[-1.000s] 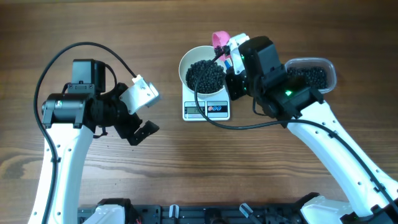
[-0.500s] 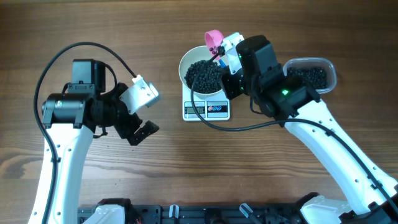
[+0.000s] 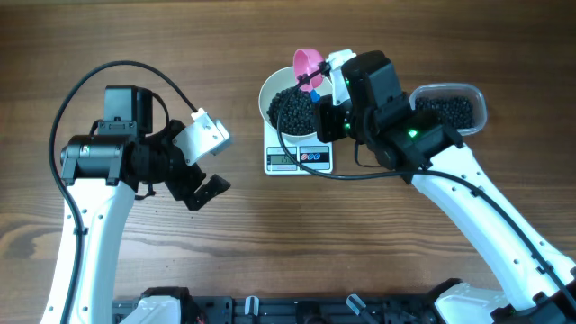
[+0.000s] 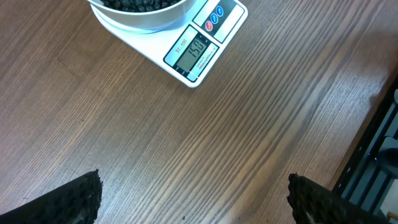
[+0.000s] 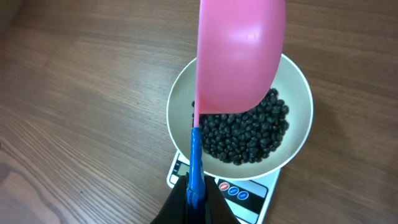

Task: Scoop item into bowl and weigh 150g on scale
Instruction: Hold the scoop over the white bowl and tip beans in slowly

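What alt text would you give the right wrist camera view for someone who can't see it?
A pink scoop, its blue handle clamped in the right gripper, hangs over a white bowl of small black beans. The bowl sits on a white scale on a wooden table.

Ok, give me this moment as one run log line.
right gripper: shut on pink scoop above bowl | beads: heaped in bowl | bowl: on scale | left gripper: open, empty, apart from scale
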Robot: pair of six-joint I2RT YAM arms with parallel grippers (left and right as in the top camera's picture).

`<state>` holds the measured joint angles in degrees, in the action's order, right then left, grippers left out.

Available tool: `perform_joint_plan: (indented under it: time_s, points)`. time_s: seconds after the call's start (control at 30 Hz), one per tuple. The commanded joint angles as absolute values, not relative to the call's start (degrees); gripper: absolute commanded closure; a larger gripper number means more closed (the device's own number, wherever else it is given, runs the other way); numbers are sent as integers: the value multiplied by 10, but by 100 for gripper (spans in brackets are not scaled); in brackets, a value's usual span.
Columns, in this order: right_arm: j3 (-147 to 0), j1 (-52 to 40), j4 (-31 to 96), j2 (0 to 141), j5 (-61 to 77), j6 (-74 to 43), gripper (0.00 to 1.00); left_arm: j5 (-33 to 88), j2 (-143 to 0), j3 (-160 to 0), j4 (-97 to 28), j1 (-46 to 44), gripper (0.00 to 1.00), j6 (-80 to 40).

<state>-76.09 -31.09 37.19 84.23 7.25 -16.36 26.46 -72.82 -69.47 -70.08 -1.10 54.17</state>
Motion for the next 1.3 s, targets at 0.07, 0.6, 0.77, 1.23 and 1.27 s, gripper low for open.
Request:
perform_joint_plan:
  time_s: [0.07,0.6,0.77,1.23,1.27]
  points:
    - [-758,-312,369,849,54,-165,96,274,-727,-692,-700,-7,0,553]
    - [-758,-312,369,849,54,-221,96,274,-727,-692,-700,-7,0,553]
    - [-758,-312,382,850,-15,-124,96,274,-727,-692,-700,-7,0,553]
    - [-761,-312,399,870,70,-82,96,274,-727,-692,-700,-7,0,553]
    - [-761,-312,400,870,81,-89,96,274,-727,-692,-700,-7,0,553]
